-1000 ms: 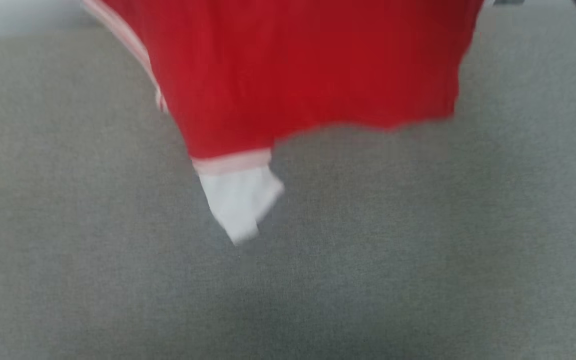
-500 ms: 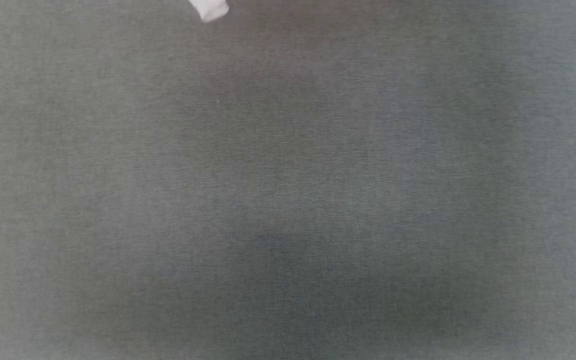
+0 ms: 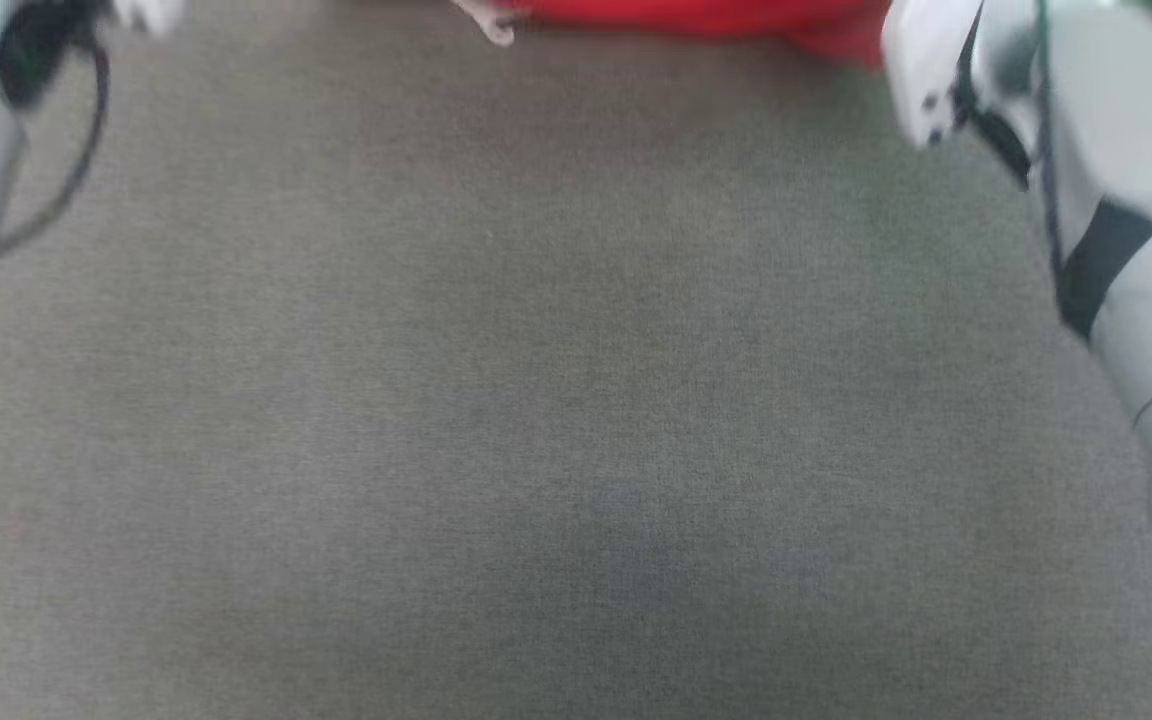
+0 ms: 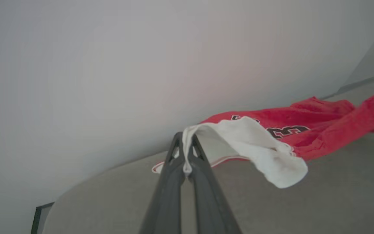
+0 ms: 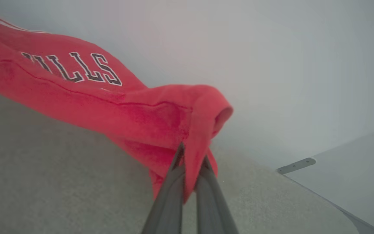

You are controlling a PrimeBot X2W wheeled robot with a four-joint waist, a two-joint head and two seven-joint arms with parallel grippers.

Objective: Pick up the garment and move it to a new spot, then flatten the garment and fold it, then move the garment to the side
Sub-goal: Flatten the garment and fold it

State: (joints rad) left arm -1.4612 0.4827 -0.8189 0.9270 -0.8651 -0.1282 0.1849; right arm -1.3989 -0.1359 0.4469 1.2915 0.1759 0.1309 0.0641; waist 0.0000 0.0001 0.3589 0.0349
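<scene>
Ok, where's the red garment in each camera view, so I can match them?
Head view: garment along the top edge, centre to right.
Left wrist view: garment right of centre, white sleeve pinched in the left gripper.
Right wrist view: garment upper left to centre, red fold pinched in the right gripper.
Shared landmark: the grey surface under it.
</scene>
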